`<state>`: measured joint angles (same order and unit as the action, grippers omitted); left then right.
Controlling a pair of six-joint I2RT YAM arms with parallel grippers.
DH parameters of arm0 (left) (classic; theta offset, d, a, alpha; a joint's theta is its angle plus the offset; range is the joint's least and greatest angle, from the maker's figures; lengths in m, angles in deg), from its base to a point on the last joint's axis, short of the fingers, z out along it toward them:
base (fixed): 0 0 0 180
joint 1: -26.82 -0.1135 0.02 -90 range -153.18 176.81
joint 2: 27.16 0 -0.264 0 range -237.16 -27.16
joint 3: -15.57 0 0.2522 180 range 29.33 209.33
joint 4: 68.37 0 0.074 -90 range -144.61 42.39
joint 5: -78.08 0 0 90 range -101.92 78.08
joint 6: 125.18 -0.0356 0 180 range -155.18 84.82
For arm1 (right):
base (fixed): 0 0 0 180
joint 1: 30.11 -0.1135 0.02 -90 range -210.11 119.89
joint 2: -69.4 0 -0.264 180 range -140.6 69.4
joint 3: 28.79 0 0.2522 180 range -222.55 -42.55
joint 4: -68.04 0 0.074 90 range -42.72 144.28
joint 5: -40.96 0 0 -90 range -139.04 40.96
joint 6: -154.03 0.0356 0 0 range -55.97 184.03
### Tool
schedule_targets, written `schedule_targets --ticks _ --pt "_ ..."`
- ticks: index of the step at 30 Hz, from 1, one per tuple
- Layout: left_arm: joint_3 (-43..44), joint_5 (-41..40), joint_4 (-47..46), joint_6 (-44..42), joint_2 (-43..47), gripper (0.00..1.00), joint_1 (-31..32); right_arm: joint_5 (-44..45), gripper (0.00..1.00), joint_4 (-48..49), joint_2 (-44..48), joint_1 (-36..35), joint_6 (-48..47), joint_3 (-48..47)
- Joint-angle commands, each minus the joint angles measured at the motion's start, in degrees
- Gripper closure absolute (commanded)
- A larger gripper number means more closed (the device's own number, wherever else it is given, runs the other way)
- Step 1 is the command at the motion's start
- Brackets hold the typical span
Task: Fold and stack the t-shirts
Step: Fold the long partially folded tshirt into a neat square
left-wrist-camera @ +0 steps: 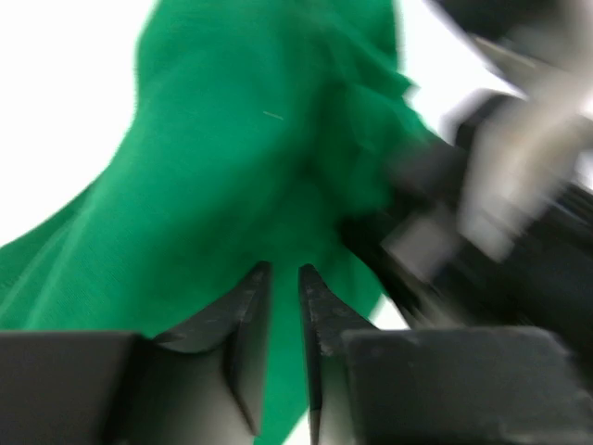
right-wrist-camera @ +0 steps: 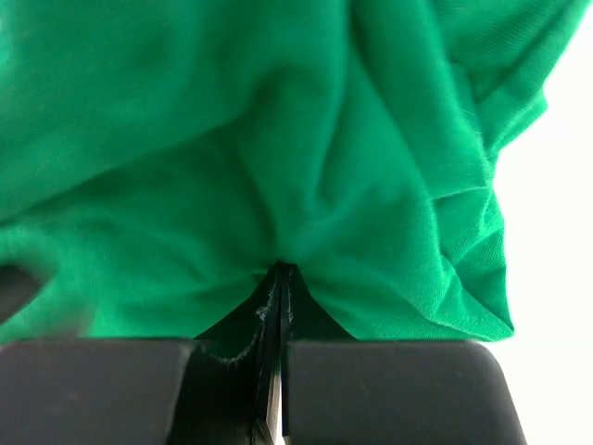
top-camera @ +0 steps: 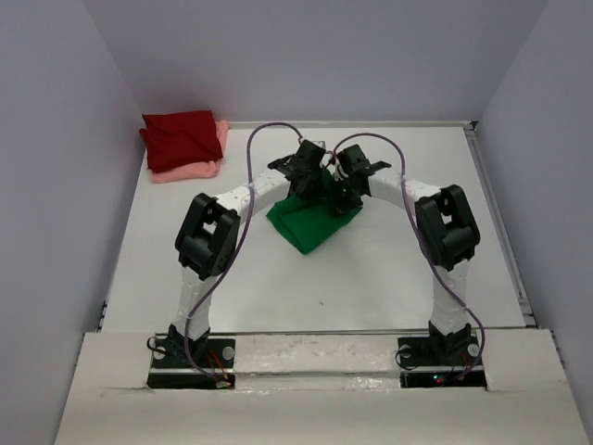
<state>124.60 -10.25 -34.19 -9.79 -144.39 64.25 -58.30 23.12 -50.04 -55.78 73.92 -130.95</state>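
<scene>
Bunched, deeply creased bright green cloth t-shirt (top-camera: 306, 227), pinched tight in right gripper (right-wrist-camera: 281, 269) at its 1 o'clock; left gripper (left-wrist-camera: 283, 269) narrowed at 12 o'clock, grip unclear.

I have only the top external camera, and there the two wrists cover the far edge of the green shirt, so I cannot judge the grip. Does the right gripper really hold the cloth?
Observer: Yes. In the right wrist view the right gripper is shut on a pinched fold of the green t-shirt.
Operator: And the left one?
Observer: In the left wrist view the left gripper has its jaws slightly apart, with green cloth showing in the gap. I cannot tell if it grips.
Operator: How does the cloth lie at the right pinch?
Observer: Creases fan out from the pinch.
</scene>
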Motion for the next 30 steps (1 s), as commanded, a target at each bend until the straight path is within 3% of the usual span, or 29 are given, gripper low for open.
schedule_targets --ticks 1,9,19,24,30 --pt "0.45 -1.05 -1.09 0.27 -0.19 0.73 -3.06 1.08 1.00 1.01 6.58 -1.83 0.92 2.18" --pt "-2.09 -8.61 1.37 2.12 1.65 0.74 -5.70 5.38 1.00 -1.97 11.85 -3.06 4.25 7.26" --pt "-6.49 -6.95 -0.82 3.44 2.09 0.74 -5.53 8.55 1.00 -1.19 20.45 -5.96 5.58 13.96" --pt "-7.28 -7.12 -1.00 3.44 2.53 0.76 -5.61 8.99 1.00 -2.32 21.01 -6.50 1.80 6.59" --pt "-6.50 -8.87 0.57 3.09 5.25 0.77 -5.00 9.71 1.00 -6.11 11.34 -6.50 -0.04 -3.61"
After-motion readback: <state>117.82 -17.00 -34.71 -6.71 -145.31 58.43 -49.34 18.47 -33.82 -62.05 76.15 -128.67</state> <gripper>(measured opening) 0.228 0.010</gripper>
